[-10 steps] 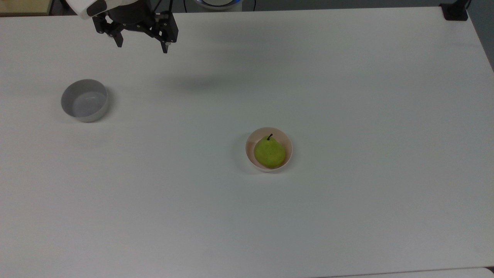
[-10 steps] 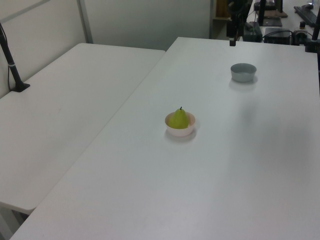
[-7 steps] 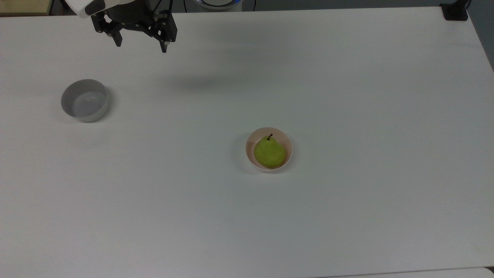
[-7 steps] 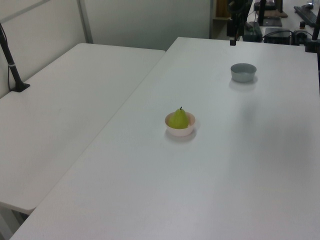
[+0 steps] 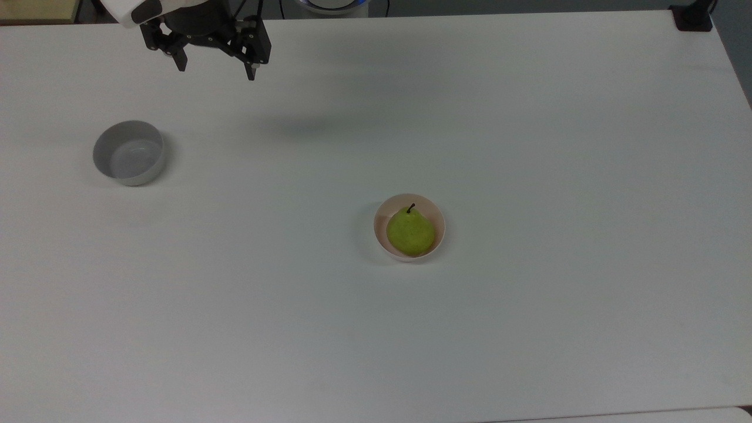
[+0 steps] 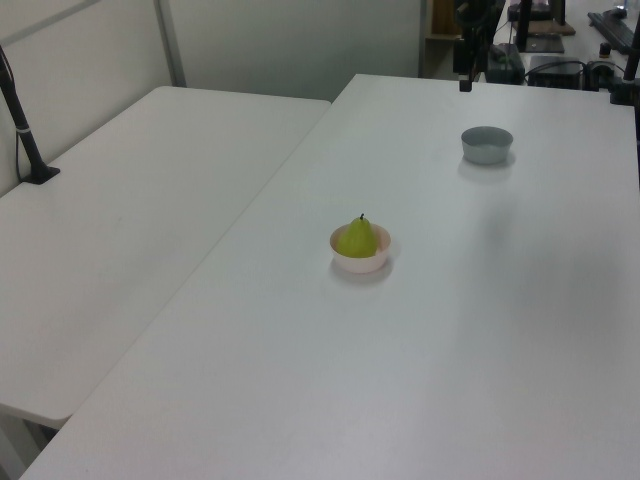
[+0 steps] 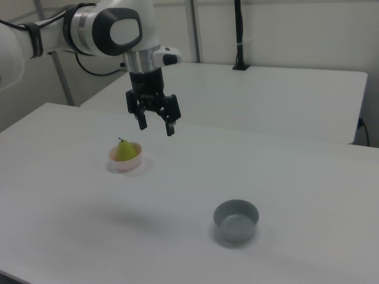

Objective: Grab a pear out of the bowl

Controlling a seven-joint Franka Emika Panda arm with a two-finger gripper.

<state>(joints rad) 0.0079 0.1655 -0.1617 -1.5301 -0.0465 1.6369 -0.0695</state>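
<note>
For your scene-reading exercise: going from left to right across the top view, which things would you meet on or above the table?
Grey bowl → gripper, open above the table → pink bowl holding the pear.

A lab is showing here — a robot arm (image 7: 89, 26) is hanging over plain white tables (image 6: 420, 330), camera poles (image 7: 239, 35) standing behind.

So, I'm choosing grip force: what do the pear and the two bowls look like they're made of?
Pear: yellow-green, speckled matte skin, dark stem; real fruit or a plastic replica, cannot tell. Pink bowl: smooth, opaque, pale pink inside, whitish outside, looks like plastic or glazed ceramic. Grey bowl: straight thin wall with a soft sheen inside, probably plastic, perhaps metal.
</note>
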